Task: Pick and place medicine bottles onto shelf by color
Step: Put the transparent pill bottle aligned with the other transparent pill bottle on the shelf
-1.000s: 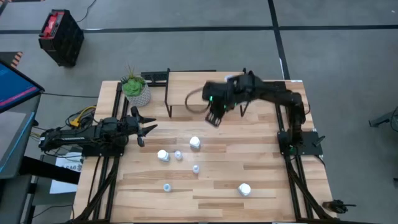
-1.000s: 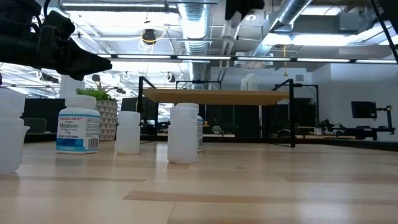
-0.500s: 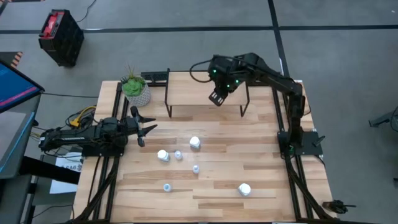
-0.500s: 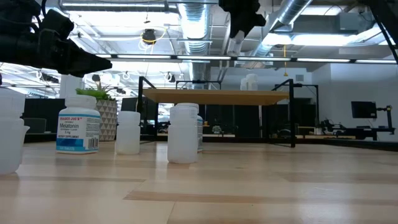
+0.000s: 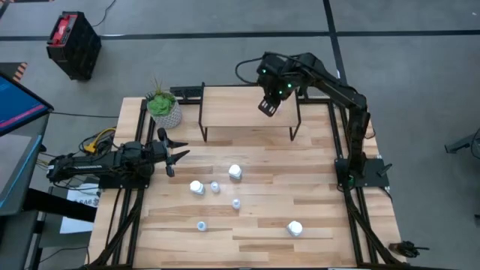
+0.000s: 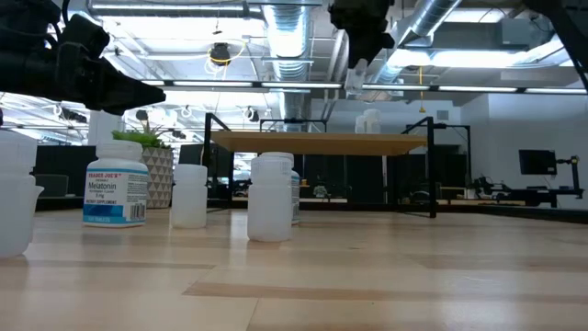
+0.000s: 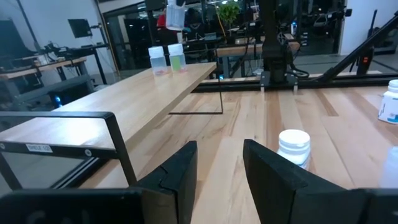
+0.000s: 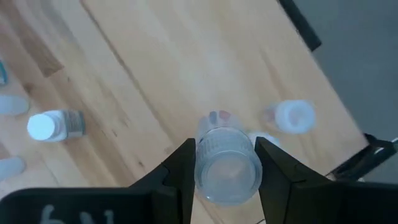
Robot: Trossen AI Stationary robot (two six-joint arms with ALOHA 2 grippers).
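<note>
The right gripper (image 8: 227,158) was clamped on a small pale translucent medicine bottle (image 8: 227,167), hanging above the raised light-wood shelf on black legs (image 5: 244,107) toward its 3 o'clock end, near two bottles already standing there. The bottle looked light, rigid and smooth, likely slippery, so a grip across its body below the cap seemed safest. The left gripper (image 7: 217,165) waited with fingers apart at the table's 9 o'clock edge

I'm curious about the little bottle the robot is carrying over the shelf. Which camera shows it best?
The right wrist view: the carried bottle fills the middle, clamped in the right gripper. The low view shows it small and high above the shelf; the left wrist view shows it far off; from overhead it is a pale speck.
</note>
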